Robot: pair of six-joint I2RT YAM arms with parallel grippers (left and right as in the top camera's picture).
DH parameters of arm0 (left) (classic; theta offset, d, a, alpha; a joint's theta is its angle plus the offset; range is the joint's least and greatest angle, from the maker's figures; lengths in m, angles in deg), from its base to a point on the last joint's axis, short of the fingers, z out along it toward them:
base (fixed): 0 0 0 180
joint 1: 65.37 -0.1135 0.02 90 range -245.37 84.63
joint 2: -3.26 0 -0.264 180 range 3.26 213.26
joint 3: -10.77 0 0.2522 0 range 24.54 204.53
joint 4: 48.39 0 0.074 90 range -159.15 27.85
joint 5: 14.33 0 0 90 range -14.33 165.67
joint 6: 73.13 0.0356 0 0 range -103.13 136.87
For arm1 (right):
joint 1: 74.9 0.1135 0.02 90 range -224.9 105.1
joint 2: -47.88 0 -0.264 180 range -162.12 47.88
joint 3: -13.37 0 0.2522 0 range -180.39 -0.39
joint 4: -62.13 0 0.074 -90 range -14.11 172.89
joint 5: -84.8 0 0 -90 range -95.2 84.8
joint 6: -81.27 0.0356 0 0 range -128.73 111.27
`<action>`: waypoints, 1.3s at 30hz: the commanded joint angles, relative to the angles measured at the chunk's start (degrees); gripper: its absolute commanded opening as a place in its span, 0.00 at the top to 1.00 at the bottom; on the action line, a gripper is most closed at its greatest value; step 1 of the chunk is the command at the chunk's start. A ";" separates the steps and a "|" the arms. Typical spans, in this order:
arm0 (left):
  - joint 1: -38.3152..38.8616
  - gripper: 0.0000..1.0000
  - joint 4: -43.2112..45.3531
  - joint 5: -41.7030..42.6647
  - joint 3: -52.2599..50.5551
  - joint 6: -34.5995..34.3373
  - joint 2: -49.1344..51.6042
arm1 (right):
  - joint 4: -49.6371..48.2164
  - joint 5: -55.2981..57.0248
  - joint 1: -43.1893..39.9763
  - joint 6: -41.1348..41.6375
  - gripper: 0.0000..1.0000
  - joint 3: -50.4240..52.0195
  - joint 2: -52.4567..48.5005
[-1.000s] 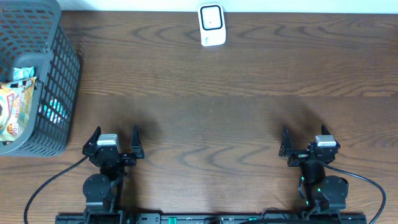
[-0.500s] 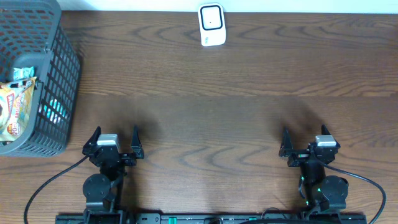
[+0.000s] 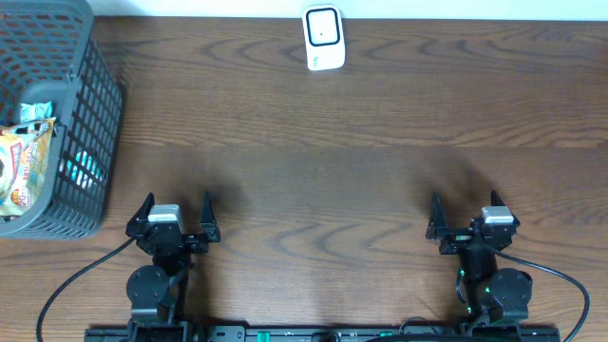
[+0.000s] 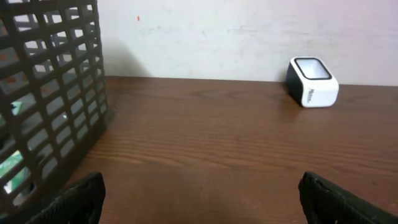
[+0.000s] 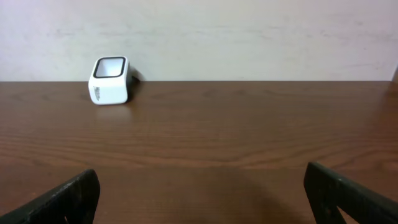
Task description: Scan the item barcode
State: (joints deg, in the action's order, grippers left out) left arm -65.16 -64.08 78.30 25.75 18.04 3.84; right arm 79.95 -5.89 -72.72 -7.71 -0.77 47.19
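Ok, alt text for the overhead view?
The left gripper and right gripper sit open and empty at the front of the table. A white scanner stands at the far edge; a basket holding snack packets is far left.

The counter (image 3: 361, 123) is dark brown with wavy wood grain. The scanner (image 3: 323, 38) is white, with a black-framed window. The basket (image 3: 100, 142) is dark grey, its walls an open square grid. Inside it, a packet (image 3: 21, 166) shows orange and yellow print, and something teal (image 3: 84, 169) shows through the mesh. The left pincer (image 3: 176, 204) and right pincer (image 3: 465, 204) are black, each behind a silver-grey block. The wall (image 4: 249, 31) is off-white.
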 commanded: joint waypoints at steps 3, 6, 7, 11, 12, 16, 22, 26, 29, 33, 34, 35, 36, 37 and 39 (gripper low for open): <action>0.20 0.02 -1.86 2.10 -0.96 -12.22 -0.35 | 0.26 -0.33 0.17 0.63 0.01 0.07 0.37; 0.20 0.02 -1.84 2.14 -0.96 -22.38 -0.35 | 0.26 -0.33 0.17 0.63 0.01 0.07 0.37; 0.20 0.02 -1.84 2.54 -0.96 -27.21 -0.35 | 0.26 -0.33 0.17 0.63 0.01 0.07 0.37; 0.17 0.02 -1.64 4.39 -0.94 -39.50 -0.35 | 0.26 -0.33 0.17 0.63 0.01 0.07 0.37; 0.17 0.02 -1.60 4.35 -0.94 -39.45 -0.35 | 0.26 -0.33 0.17 0.63 0.01 0.07 0.37; 0.20 0.02 -1.49 4.28 -0.94 -39.47 -0.35 | 0.26 -0.33 0.17 0.63 0.01 0.09 0.37; 0.17 0.02 3.39 5.86 -0.92 -39.93 -0.35 | 0.26 -0.33 0.17 0.63 0.01 0.07 0.37; 0.20 0.02 11.65 5.99 0.09 -40.52 -0.35 | 0.26 -0.33 0.17 0.63 0.01 0.07 0.37; 0.17 0.02 15.80 5.97 2.32 -40.54 -0.35 | 0.26 -0.33 0.17 0.63 0.01 0.07 0.37; 0.17 0.02 17.53 4.79 7.06 -40.44 0.66 | 0.26 -0.33 0.17 0.63 0.01 0.07 0.37; 0.17 0.02 17.53 3.91 8.48 -40.44 1.42 | 0.26 -0.33 0.17 0.63 0.01 0.07 0.37; 0.17 0.02 17.53 3.08 10.40 -40.13 2.62 | 0.26 -0.33 0.17 0.63 0.01 0.07 0.37; 0.17 0.02 17.55 2.56 12.22 -39.30 3.91 | 0.26 -0.33 0.17 0.63 0.01 0.09 0.37; 0.17 0.02 17.53 2.36 14.53 -37.81 5.77 | 0.26 -0.33 0.17 0.63 0.01 0.09 0.37; 0.17 0.02 17.51 2.29 19.52 -34.18 10.36 | 0.26 -0.33 0.17 0.63 0.01 0.07 0.37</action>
State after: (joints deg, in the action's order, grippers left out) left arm -65.14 -46.90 81.87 38.71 -20.84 9.50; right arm 79.97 -5.89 -72.72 -7.71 -0.77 47.19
